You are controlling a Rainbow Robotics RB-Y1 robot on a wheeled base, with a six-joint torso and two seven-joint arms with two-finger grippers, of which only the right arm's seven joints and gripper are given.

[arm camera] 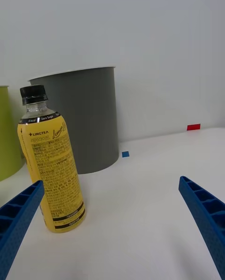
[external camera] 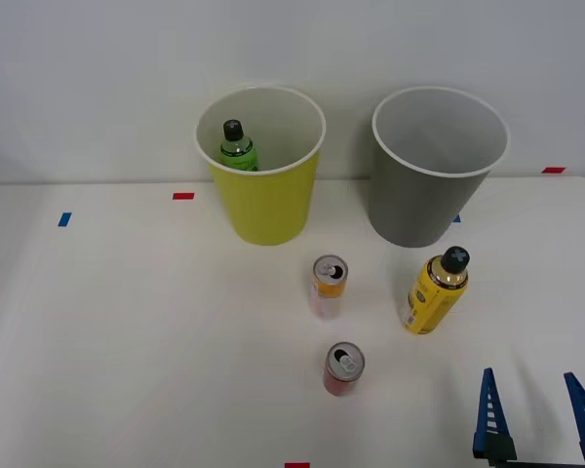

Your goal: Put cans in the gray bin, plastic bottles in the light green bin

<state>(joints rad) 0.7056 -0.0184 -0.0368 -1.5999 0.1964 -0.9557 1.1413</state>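
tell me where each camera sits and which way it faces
Front view: above the arms, looking forward and down at the white table; the open right gripper shows at the lower right.
Right wrist view: on the right arm's wrist, low over the table, facing the wall; its blue fingers frame the bottom corners.
Shared: the yellow-label bottle, gray bin, and light green bin.

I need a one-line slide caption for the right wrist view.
Open right gripper facing the upright yellow-label bottle before the gray bin.
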